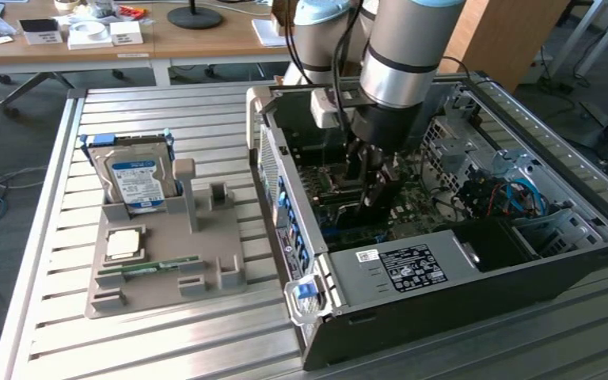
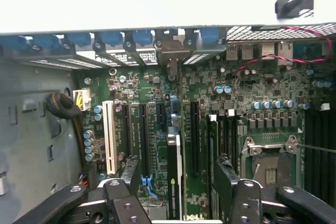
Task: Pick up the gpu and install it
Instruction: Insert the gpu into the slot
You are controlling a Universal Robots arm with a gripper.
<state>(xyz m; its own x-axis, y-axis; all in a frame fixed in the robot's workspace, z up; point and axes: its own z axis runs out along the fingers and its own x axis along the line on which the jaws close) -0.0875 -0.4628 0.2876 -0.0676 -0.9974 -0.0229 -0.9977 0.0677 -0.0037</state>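
The gpu (image 2: 175, 174) is a thin, flat card seen edge-on in the wrist view, a dark board with a pale silvery strip along 1 side. It stands upright on its long edge on the green motherboard (image 2: 210, 108) inside the open computer case (image 1: 515, 261), lying parallel to the long black slots on either side of it. Its near end sits between the 2 dark fingers (image 2: 128, 174) of the gripper (image 2: 176, 174), with a gap showing on each side.
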